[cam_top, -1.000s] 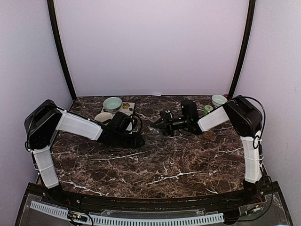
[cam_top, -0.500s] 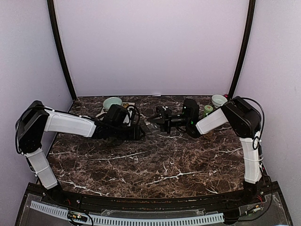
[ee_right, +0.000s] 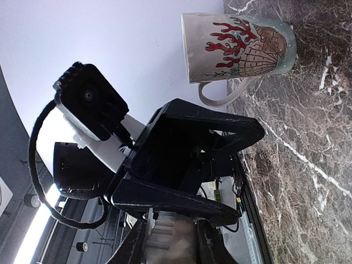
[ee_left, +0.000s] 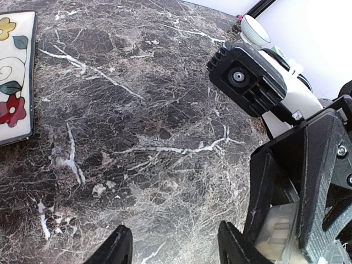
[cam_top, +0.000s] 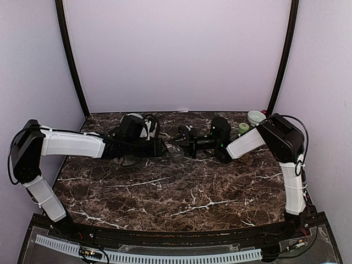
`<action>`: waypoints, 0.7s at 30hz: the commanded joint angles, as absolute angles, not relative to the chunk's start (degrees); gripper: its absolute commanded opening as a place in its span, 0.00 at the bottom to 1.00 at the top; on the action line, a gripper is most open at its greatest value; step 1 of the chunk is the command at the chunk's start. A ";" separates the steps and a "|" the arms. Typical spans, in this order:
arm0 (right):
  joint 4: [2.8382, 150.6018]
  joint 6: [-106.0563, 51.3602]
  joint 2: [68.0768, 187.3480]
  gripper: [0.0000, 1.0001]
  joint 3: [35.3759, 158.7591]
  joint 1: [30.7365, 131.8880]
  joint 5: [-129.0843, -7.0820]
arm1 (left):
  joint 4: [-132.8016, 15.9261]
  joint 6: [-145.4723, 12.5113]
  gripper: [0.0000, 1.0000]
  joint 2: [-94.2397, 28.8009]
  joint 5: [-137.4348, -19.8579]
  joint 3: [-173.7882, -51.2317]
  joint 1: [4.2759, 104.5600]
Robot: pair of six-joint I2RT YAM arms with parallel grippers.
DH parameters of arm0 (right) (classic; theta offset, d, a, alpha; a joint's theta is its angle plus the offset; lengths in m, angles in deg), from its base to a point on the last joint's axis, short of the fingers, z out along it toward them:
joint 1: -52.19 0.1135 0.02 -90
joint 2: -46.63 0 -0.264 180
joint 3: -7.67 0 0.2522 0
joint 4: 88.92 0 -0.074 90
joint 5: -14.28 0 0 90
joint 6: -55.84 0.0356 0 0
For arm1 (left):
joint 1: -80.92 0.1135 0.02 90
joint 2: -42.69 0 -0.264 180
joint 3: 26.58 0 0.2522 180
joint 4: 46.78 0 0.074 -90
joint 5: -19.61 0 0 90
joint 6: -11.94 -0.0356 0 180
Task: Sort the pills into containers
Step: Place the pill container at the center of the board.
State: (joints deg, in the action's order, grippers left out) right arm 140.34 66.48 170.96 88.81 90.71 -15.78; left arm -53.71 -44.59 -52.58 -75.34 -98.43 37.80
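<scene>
Centrally, right claw (ee_right: 170,241) pinches a pale translucent box (ee_left: 276,231), contents hidden; left claw (ee_left: 174,248) stands open.

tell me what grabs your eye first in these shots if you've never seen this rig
Over the dark marble table the left gripper and right gripper meet nose to nose near the back middle. The left's jaws stand open; a pale translucent piece sits between the right's fingers. Beyond the left gripper stands a mug painted with red coral and a shell.
</scene>
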 commanded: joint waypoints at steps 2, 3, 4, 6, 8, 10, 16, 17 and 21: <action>142.10 66.10 170.44 0.32 89.27 91.68 -16.82 | -52.90 -44.31 0.57 -49.62 -76.20 -98.37 38.07; 141.88 65.96 170.39 0.32 89.28 91.72 -16.91 | -52.96 -44.29 0.56 -49.49 -76.33 -98.35 38.09; 141.65 65.74 170.38 0.33 89.36 91.73 -17.09 | -53.05 -44.29 0.57 -49.38 -76.36 -98.35 38.05; 141.17 65.46 170.30 0.35 89.55 91.88 -17.23 | -53.18 -44.20 0.56 -49.09 -76.28 -98.28 38.05; 140.75 65.15 170.21 0.37 89.68 91.98 -17.35 | -53.33 -44.07 0.56 -48.90 -76.35 -98.30 38.04; 140.43 64.81 170.16 0.36 89.75 92.08 -17.61 | -53.49 -43.92 0.56 -48.85 -76.36 -98.26 38.01; 136.85 62.38 169.19 0.30 89.98 92.17 -17.89 | -53.70 -43.56 0.56 -48.43 -75.81 -97.51 38.03; 136.10 62.08 169.08 0.29 89.94 92.16 -17.96 | -53.69 -43.57 0.56 -48.44 -75.73 -97.39 37.96; 134.78 61.49 168.88 0.26 89.64 92.10 -18.30 | -53.94 -43.61 0.56 -48.44 -75.68 -97.56 38.03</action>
